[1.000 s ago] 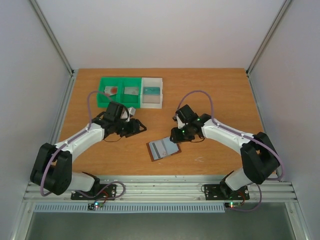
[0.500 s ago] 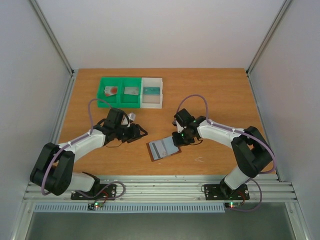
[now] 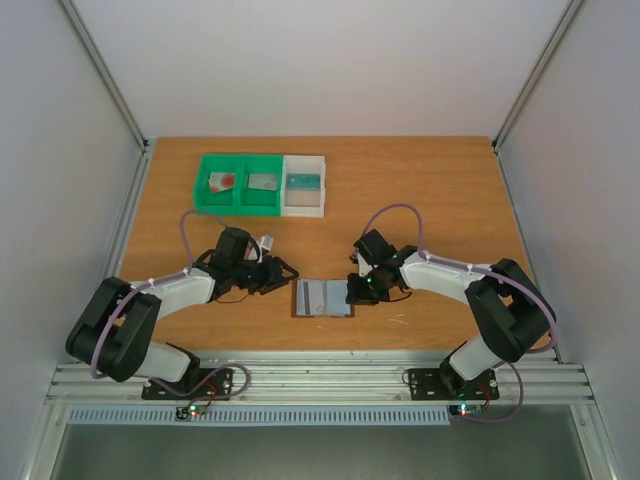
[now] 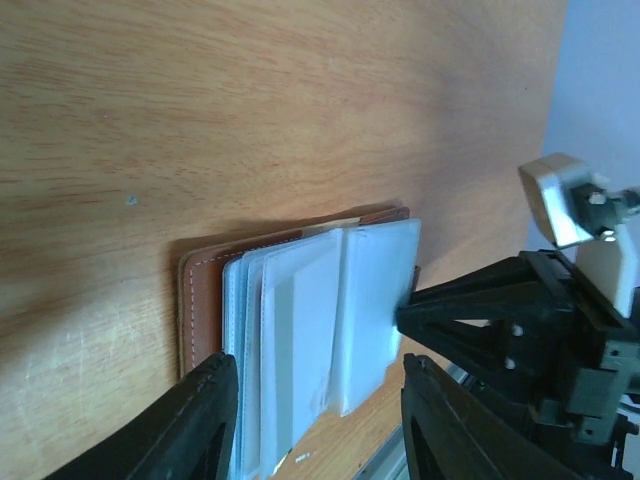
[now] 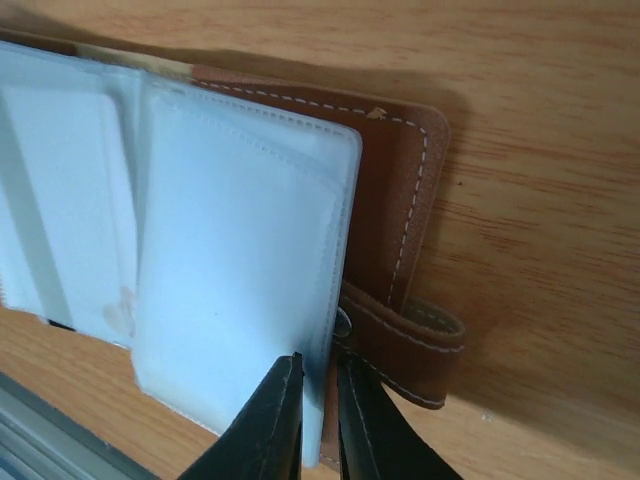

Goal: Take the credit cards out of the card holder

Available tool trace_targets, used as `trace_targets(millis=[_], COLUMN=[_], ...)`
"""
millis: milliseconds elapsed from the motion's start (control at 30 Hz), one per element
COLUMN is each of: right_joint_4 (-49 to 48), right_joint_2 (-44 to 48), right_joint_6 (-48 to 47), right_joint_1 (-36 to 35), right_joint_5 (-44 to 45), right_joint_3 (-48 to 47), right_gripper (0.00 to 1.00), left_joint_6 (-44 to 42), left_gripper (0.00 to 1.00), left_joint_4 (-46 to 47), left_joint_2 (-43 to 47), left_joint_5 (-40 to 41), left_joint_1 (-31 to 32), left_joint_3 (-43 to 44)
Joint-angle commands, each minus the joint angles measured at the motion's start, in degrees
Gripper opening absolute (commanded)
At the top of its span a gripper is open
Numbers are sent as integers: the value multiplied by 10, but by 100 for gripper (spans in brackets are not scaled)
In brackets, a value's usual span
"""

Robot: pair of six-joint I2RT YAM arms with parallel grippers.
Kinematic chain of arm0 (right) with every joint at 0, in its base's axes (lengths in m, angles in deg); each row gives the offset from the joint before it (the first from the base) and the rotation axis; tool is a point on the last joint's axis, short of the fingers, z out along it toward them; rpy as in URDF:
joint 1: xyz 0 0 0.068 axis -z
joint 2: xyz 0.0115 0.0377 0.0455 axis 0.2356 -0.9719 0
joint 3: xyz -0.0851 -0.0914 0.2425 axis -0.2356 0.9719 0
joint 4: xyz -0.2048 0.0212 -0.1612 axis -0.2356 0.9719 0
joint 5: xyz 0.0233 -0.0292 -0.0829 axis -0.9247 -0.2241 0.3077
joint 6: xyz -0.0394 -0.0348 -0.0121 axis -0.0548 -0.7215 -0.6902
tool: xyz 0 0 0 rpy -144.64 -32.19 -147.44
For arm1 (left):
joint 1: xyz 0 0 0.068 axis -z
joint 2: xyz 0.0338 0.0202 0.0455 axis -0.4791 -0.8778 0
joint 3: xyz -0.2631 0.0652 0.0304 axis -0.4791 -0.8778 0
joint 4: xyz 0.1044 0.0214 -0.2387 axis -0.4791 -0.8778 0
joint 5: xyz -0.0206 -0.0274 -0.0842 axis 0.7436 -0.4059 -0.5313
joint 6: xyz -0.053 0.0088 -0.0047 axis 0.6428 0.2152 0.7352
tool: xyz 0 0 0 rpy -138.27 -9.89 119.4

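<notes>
The brown leather card holder (image 3: 322, 298) lies open on the table between the arms. Its pale blue-grey plastic sleeves (image 4: 375, 290) fan out, with a whitish card (image 4: 300, 330) inside one. My left gripper (image 3: 284, 272) is open just left of the holder; in the left wrist view (image 4: 320, 425) its fingers straddle the sleeves without touching. My right gripper (image 3: 353, 292) is shut on the holder's right edge; in the right wrist view (image 5: 318, 425) it pinches a sleeve (image 5: 240, 250) and the leather cover (image 5: 395, 220) beside the snap strap (image 5: 425, 345).
A green two-compartment bin (image 3: 240, 183) at the back left holds a red card (image 3: 226, 181) and a grey card (image 3: 263, 182). A white bin (image 3: 304, 184) next to it holds a teal-tinted card. The table's front edge lies just below the holder.
The card holder has turned from tilted to square with the table edge. My right gripper moved down onto its right edge. My left gripper moved down and right, closer to it.
</notes>
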Motion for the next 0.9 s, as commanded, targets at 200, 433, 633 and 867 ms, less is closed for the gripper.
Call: trace_targets(millis=[200,433,633,867], right_joint_4=[48,14,-32,-65], right_joint_2=[91,95,56,10], right_joint_6=[28,52,66,66], right_joint_1=[0,-4,-5,-5], right_joint_5=[27,-18,-48,-62], right_joint_3=[-21,-34,-34,-25], right_gripper=[19,18,12,10], left_joint_6=[73,93,112,114], left_gripper=[45,45,45,45], left_joint_4=[161,198,229,232], left_joint_2=[-37,-52,-68,-80], left_joint_5=[-48,-53,-52,-47], left_joint_1=[5,8,19,26], left_joint_3=[-27,-39,-47,-51])
